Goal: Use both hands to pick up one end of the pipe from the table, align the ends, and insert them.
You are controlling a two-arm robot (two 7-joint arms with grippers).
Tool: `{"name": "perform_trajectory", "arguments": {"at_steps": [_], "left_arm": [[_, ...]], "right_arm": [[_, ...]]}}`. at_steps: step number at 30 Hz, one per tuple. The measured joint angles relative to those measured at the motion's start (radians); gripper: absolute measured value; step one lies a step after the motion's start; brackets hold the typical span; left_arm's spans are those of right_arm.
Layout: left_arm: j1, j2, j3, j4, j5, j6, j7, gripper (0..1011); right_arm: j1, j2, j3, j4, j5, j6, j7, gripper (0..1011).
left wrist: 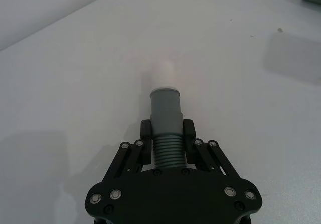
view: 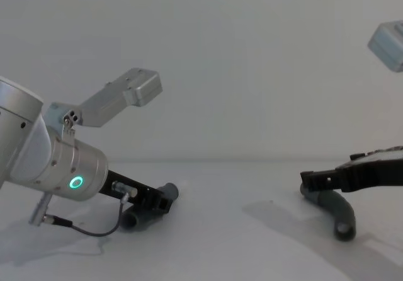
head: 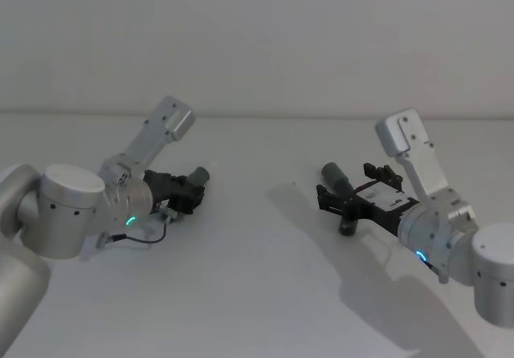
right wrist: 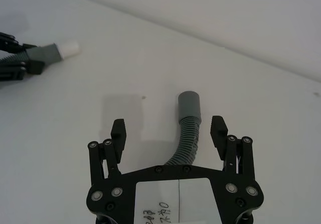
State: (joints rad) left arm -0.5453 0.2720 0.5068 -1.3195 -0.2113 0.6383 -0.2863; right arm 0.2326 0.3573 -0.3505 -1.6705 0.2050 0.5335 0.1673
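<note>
Left claw is clamped on the ribbed body of the tipped pipe piece, toward the counter's left edge. The long axis runs straight out of the claw, with the white tip leading and aimed toward the counter's middle. Right claw is spread wide and straddles the sleeve piece toward the right edge — not gripping it. Its cuff points away from the claw, and the body curves back beneath it. Judgement: the right grasp is not yet made — the two ends are well apart.
</note>
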Motion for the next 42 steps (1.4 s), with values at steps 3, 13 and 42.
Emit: {"name": "perform_trajectory", "arguments": {"at_steps": [3,13,42], "left_arm": [[0.000,0.000,0.000,0.000,0.000,0.000,0.000,351],[0.000,0.000,0.000,0.000,0.000,0.000,0.000,351],[0.000,0.000,0.000,0.000,0.000,0.000,0.000,351]], "right_arm": [[0.030,-0.008,-0.006,0.028,-0.003,0.033,0.007,1000],[0.095,-0.029,-0.018,0.105,-0.014,0.085,0.022,1000],[0.161,-0.085,-0.007,0.252,-0.018,0.125,0.043,1000]]}}
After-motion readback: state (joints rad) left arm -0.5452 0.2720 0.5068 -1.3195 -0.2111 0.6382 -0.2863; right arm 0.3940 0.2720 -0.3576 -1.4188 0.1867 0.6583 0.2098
